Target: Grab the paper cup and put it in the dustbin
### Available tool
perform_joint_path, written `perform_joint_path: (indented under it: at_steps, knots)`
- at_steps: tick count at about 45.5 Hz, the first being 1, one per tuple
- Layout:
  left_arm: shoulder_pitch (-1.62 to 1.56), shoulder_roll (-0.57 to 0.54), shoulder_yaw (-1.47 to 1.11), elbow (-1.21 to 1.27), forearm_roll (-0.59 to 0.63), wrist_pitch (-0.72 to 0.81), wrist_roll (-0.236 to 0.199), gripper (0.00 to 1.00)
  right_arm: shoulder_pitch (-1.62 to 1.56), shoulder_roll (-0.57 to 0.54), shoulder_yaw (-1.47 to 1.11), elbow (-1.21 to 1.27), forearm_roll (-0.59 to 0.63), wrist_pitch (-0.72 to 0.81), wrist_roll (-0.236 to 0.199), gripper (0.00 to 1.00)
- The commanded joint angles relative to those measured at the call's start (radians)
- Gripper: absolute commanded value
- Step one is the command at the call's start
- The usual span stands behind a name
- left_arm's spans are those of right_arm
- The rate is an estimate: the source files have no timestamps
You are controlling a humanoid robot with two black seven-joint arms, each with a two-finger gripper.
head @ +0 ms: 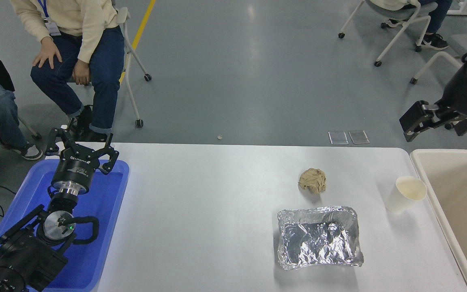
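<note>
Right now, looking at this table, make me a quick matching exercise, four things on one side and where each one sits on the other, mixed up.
Things:
1. paper cup
2. dustbin
3. foil tray
4. blue tray

Places:
A. under the parked left gripper
B. off the table's right edge
C. upright beside the dustbin
D. near edge, in front of the paper ball

Pairs: 1-C, 2-B, 3-D, 4-A
</note>
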Motion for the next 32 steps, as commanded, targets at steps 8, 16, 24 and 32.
perform_joint_path:
  at_steps: [8,16,24,32]
  knots:
    - [0.000,0.000,0.000,0.000,0.000,-0.001,0.000,1.00,0.055,-0.019,0.019,0.000,0.024,0.001,-0.002,1.00]
    - [0.000,0.000,0.000,-0.002,0.000,-0.001,0.000,1.00,0.005,-0.016,0.027,-0.007,0.024,0.001,-0.002,1.00]
    - [0.000,0.000,0.000,-0.002,0.000,-0.001,0.000,1.00,-0.118,-0.023,0.036,-0.012,0.024,-0.164,-0.004,1.00]
    - [0.000,0.000,0.000,0.000,0.000,-0.001,0.000,1.00,-0.242,-0.043,0.036,-0.018,0.026,-0.405,-0.004,1.00]
